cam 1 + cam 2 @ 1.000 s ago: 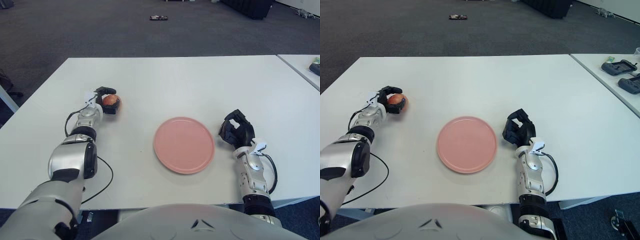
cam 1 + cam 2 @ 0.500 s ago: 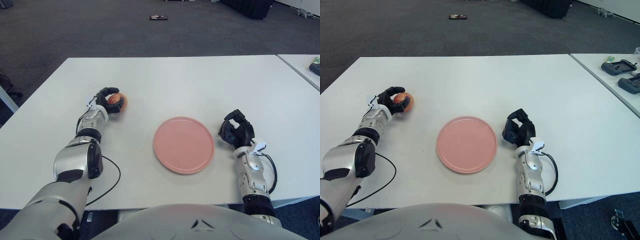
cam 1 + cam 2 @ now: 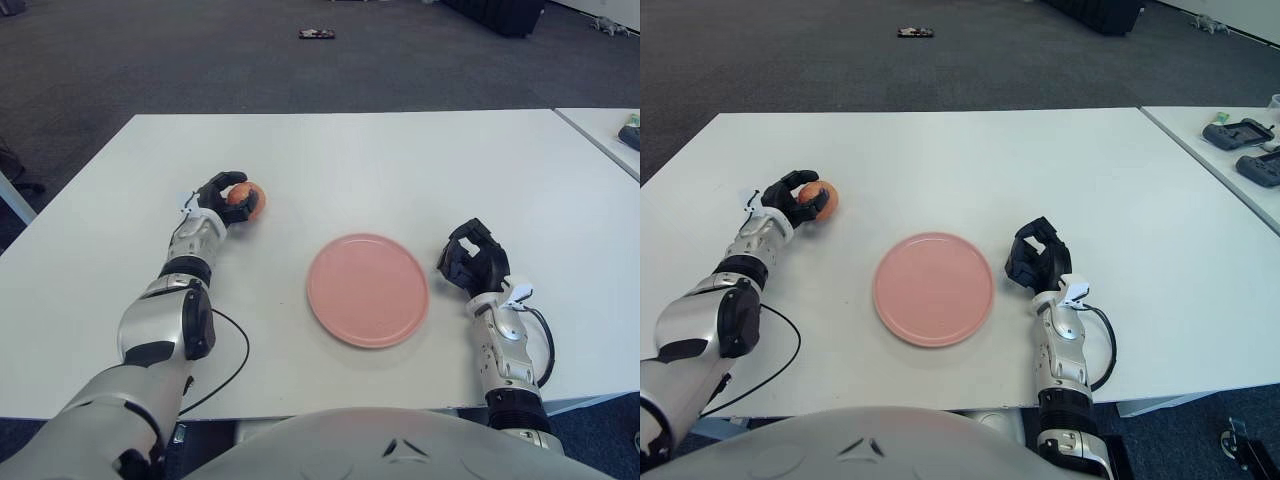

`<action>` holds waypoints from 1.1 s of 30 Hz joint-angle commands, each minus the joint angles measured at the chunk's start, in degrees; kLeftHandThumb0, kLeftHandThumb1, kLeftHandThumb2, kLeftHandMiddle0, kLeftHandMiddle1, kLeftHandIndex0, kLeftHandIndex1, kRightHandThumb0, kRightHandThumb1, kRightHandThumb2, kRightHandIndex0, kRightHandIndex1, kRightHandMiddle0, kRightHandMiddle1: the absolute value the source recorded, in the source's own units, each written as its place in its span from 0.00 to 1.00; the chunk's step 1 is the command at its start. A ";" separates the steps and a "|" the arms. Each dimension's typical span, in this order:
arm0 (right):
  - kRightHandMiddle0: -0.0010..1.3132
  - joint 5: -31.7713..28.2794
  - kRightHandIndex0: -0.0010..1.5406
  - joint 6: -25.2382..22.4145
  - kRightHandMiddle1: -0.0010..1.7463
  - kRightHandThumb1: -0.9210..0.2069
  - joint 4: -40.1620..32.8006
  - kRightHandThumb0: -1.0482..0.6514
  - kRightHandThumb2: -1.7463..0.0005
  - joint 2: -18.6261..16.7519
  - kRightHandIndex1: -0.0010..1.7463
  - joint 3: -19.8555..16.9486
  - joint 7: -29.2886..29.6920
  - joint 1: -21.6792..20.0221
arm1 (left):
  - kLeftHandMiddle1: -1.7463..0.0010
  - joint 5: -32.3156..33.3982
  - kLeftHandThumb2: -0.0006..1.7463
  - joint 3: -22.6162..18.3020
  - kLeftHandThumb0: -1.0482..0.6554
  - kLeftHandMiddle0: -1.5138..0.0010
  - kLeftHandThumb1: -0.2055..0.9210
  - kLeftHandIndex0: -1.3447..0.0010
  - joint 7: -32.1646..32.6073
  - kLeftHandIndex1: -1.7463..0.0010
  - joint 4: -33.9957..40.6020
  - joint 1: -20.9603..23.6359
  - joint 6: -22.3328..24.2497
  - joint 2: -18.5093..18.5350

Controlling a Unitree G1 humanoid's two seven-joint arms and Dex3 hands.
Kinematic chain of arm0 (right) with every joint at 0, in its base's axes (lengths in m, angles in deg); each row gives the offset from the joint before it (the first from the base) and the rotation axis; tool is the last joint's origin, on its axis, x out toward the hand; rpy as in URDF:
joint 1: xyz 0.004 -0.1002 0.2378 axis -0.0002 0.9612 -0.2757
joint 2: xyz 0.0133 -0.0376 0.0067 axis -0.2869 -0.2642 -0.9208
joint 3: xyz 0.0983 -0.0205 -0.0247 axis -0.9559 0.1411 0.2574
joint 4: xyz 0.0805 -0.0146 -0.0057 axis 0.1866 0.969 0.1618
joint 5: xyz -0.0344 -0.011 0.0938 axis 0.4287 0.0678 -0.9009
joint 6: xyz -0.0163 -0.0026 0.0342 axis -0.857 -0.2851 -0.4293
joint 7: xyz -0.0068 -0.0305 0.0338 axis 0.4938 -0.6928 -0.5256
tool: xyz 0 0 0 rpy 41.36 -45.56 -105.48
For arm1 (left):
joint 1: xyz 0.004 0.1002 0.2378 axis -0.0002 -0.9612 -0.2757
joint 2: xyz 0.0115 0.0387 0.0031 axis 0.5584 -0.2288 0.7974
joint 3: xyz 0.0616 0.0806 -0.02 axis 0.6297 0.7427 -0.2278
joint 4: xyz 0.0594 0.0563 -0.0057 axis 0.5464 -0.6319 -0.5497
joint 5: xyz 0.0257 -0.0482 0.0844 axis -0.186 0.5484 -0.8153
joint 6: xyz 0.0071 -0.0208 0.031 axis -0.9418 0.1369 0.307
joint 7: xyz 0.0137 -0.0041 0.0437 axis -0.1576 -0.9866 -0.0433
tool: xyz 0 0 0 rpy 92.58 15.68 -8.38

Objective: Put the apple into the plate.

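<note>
One apple (image 3: 246,198), one pink plate (image 3: 367,289) and two robot hands show on the white table (image 3: 400,170). The apple is small and round, orange-red with a paler patch, and sits well to the left of the plate in the left hand (image 3: 225,196), whose black fingers are wrapped around it. The right hand (image 3: 472,260) shows just to the right of the plate, its fingers curled in and holding nothing.
</note>
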 commanded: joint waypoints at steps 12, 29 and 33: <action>0.42 -0.48 0.63 -3.22 1.00 0.46 2.01 0.35 0.30 -0.64 1.00 -0.08 0.54 1.26 | 0.06 1.75 1.00 5.51 0.61 0.36 0.10 0.50 -11.15 0.00 22.92 -8.68 -2.27 -4.92; 0.40 -0.21 0.60 -3.80 1.00 0.44 1.51 0.36 0.32 -0.66 1.00 0.18 0.52 1.35 | 0.08 -5.80 1.00 16.07 0.61 0.36 0.09 0.48 -11.79 0.00 46.04 -20.12 -10.64 -6.23; 0.39 0.31 0.60 -3.59 1.00 0.43 1.46 0.36 0.33 -0.60 1.00 0.39 0.79 1.40 | 0.09 -8.15 1.00 18.59 0.61 0.35 0.09 0.48 -10.48 0.00 49.30 -22.20 -10.99 -6.62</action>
